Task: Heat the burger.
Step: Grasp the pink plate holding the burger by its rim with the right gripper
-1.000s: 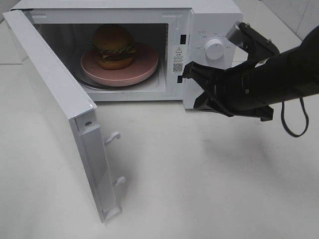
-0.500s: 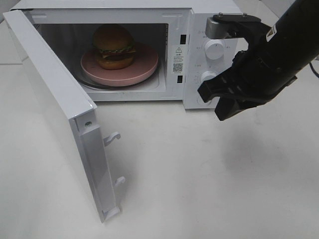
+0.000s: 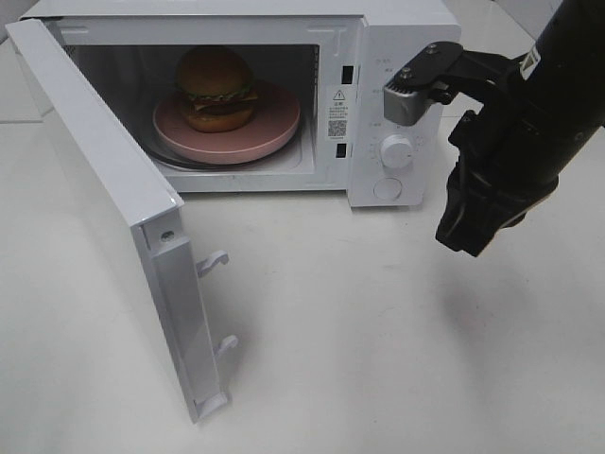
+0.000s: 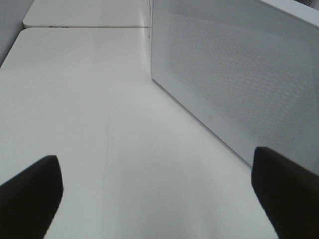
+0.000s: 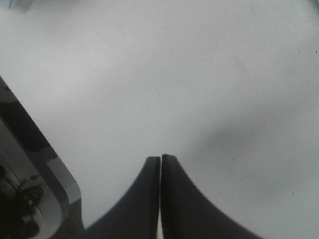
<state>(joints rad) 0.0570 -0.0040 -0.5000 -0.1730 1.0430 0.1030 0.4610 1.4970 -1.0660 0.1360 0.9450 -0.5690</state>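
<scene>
The burger [image 3: 216, 87] stands on a pink plate [image 3: 276, 125] inside the open white microwave [image 3: 402, 21]. The microwave door [image 3: 95, 161] is swung wide to the left. My right gripper [image 3: 465, 241] hangs to the right of the control panel and points down at the table, apart from the microwave. The right wrist view shows it [image 5: 160, 162] shut with nothing between its fingers. My left gripper [image 4: 154, 172] is open in the left wrist view, high over the table beside the door's meshed face [image 4: 239, 84]. It is out of the exterior high view.
On the control panel a knob [image 3: 397, 151] and a round button [image 3: 385, 189] show; part of the panel is covered by the right arm's wrist. Door latch hooks [image 3: 214, 262] stick out from the door's edge. White table [image 3: 359, 340] spreads in front.
The right arm has pulled back from in front of the control panel to the right, and its gripper has turned from pointing left to pointing down. Burger, plate and door have not moved.
</scene>
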